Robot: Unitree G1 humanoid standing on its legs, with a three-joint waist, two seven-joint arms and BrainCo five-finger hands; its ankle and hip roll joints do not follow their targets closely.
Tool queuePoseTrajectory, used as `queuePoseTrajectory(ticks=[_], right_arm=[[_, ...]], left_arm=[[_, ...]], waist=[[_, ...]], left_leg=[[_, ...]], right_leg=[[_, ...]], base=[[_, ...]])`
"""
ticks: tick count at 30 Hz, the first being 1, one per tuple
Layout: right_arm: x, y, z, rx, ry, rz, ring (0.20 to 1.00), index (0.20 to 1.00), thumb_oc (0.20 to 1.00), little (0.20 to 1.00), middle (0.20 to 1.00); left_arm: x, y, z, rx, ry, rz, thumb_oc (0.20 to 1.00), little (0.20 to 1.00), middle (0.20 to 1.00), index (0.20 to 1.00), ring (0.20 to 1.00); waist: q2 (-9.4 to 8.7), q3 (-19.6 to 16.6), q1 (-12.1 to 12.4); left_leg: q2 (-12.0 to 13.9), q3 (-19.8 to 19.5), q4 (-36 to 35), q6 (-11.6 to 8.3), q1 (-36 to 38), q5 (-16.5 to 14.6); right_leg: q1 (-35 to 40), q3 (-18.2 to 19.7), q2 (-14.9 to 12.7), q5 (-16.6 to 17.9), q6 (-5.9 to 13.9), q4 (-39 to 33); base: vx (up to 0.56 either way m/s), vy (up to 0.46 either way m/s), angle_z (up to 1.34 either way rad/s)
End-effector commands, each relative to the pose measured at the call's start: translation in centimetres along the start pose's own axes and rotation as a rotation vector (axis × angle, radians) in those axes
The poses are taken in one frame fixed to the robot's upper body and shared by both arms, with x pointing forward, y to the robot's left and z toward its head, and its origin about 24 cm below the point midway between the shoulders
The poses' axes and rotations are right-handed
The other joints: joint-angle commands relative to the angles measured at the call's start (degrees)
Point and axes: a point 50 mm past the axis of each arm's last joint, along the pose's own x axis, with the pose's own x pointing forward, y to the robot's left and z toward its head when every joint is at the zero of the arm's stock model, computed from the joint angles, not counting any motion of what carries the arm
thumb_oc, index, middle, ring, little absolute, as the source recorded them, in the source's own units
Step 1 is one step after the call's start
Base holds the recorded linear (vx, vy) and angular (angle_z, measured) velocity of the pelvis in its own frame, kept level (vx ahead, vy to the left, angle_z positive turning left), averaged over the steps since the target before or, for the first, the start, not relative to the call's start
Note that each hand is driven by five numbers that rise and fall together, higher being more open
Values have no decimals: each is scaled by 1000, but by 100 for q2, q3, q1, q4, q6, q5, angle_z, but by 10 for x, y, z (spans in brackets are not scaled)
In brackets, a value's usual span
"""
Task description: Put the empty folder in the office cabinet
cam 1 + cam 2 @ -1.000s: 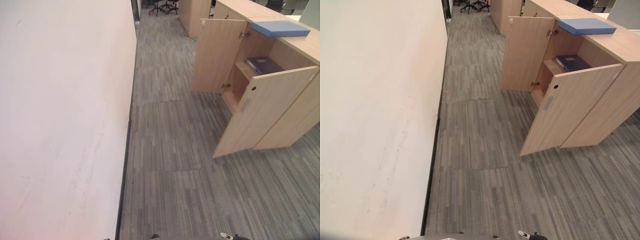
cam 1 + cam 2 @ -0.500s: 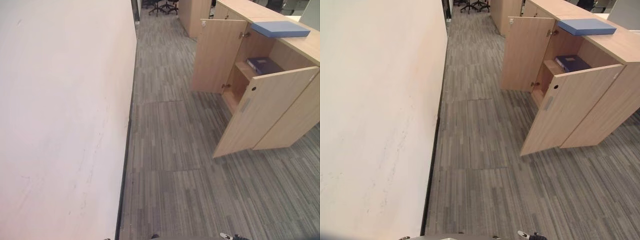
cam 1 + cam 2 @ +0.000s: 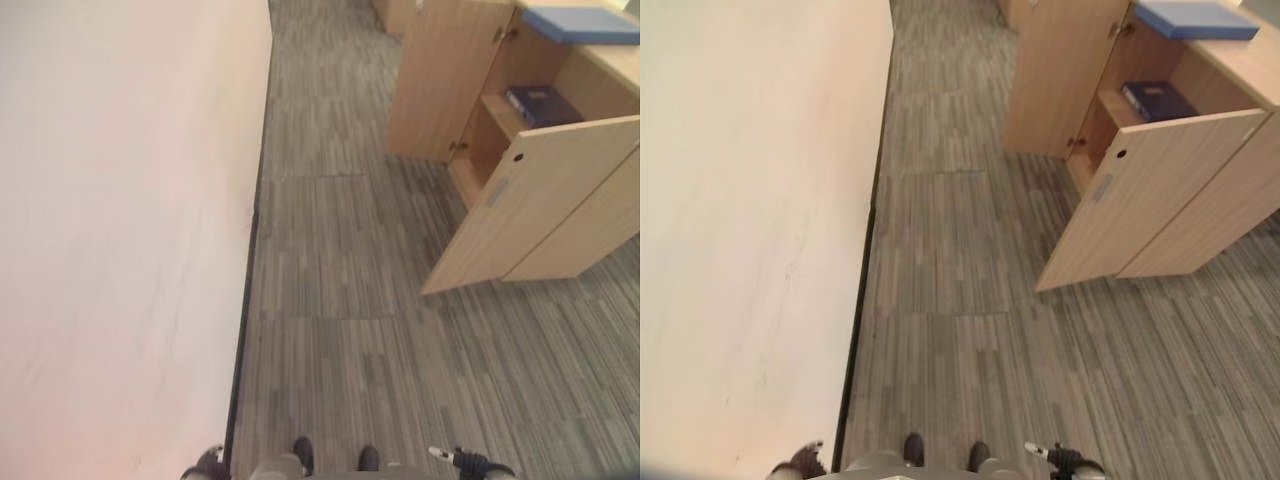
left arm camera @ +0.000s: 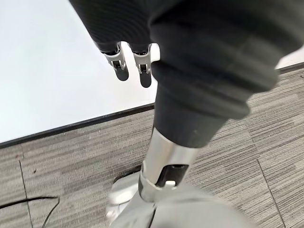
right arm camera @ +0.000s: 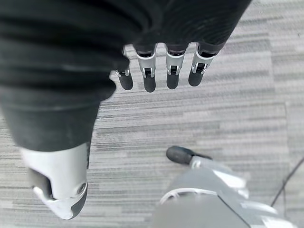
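A: Any legible text, labels or numbers this frame?
B: None. The blue folder [image 3: 583, 23] at 1 o'clock on the cabinet [image 3: 610, 70] top is plain; the dark binder [image 3: 541, 104] on the shelf bears marks too small to read; the door [image 3: 530, 215] carries nothing

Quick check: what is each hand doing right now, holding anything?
Left hand: open, fingers hanging relaxed, holding nothing.
Right hand: open, fingers hanging relaxed, holding nothing.

Cabinet [image 3: 560, 230] right, doors open; folder [image 3: 580, 24] on top; wall [image 3: 120, 220] left.
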Motion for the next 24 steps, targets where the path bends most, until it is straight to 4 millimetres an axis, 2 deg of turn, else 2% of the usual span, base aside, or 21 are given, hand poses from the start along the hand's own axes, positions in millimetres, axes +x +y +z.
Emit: queuePoseTrajectory(ticks=[1,3,4,5,6,8,9,10,11,13,18,20,23,24], right_arm=[[-2,-11,-11,-81,59,-27,1000,1000,1000,1000,1000],[-2,-12,-16,-106,73,-24,1000,1000,1000,1000,1000],[-3,-13,-19,-136,83,-24,1000,1000,1000,1000,1000],[-3,-13,-19,-136,83,-24,1000,1000,1000,1000,1000],[-3,-14,-20,-144,88,-28,1000,1000,1000,1000,1000],[-4,-16,-23,-154,96,-33,1000,1000,1000,1000,1000],[-4,-16,-23,-154,96,-33,1000,1000,1000,1000,1000],[-4,-16,-27,-148,104,-33,1000,1000,1000,1000,1000],[-5,-15,-30,-141,113,-26,1000,1000,1000,1000,1000],[-6,-11,-38,-144,134,-14,1000,1000,1000,1000,1000],[-6,-1,-43,-174,159,26,1000,1000,1000,1000,1000],[-5,2,-39,-164,144,32,1000,1000,1000,1000,1000],[-3,3,-31,-140,116,33,1000,1000,1000,1000,1000],[-3,3,-28,-132,103,33,1000,1000,1000,1000,1000]], left_arm=[[0,7,-6,-107,30,26,1000,1000,1000,1000,1000],[-2,6,-16,-133,65,26,1000,1000,1000,1000,1000],[-4,5,-28,-139,100,26,1000,1000,1000,1000,1000],[-4,5,-28,-139,100,26,1000,1000,1000,1000,1000],[-5,5,-31,-137,112,25,1000,1000,1000,1000,1000],[-6,2,-38,-131,134,21,1000,1000,1000,1000,1000],[-6,2,-38,-131,134,21,1000,1000,1000,1000,1000],[-8,1,-44,-121,157,18,1000,1000,1000,1000,1000],[-10,-1,-52,-121,180,11,1000,1000,1000,1000,1000],[-11,-1,-57,-124,195,13,1000,1000,1000,1000,1000],[-12,3,-60,-121,202,27,1000,1000,1000,1000,1000],[-11,6,-56,-111,184,31,1000,1000,1000,1000,1000],[-9,8,-52,-91,168,33,1000,1000,1000,1000,1000],[-9,8,-50,-83,162,30,1000,1000,1000,1000,1000]], waist=[[8,162,91],[0,98,174],[99,30,278],[95,38,281],[187,-12,319],[265,-52,389],[264,-49,389],[309,-104,402],[346,-186,417],[373,-309,432],[228,-573,553],[122,-651,588],[95,-740,626],[110,-757,640]], left_leg=[[655,216,829,64,-477,501],[683,297,166,87,-581,502],[691,351,-1033,41,-460,739],[686,358,-1055,41,-438,750],[726,324,-1487,0,-472,948],[743,360,-2218,-88,-522,1147],[742,361,-2219,-88,-519,1147],[818,469,-2344,-150,-574,1213],[849,494,-2368,-124,-479,1150],[855,480,-2368,-149,-399,1329],[563,569,-2368,106,-129,1045],[295,676,-2368,296,30,804],[-58,754,-2368,508,237,537],[-201,768,-2368,600,311,443]], right_leg=[[464,-145,-149,108,480,-330],[590,-153,-182,62,550,-412],[772,-132,-163,-26,649,-486],[782,-130,-168,-27,651,-487],[846,-120,-128,-63,681,-508],[1097,-77,-149,-167,736,-560],[1101,-77,-150,-168,737,-561],[1297,-33,-143,-217,784,-609],[1375,33,-139,-224,831,-644],[1460,57,-168,-279,858,-685],[1448,87,-635,-188,1172,-603],[1375,114,-1026,176,1393,-342],[1159,113,-1504,742,1567,244],[1005,97,-1676,1040,1599,613]], base=[[135,-30,8],[289,48,-2],[299,93,-1],[313,117,7],[204,82,5],[260,99,12],[306,114,14],[322,120,-10],[444,169,-24],[312,141,-37],[278,201,-34],[257,259,-10],[205,309,-8],[187,360,-27]])
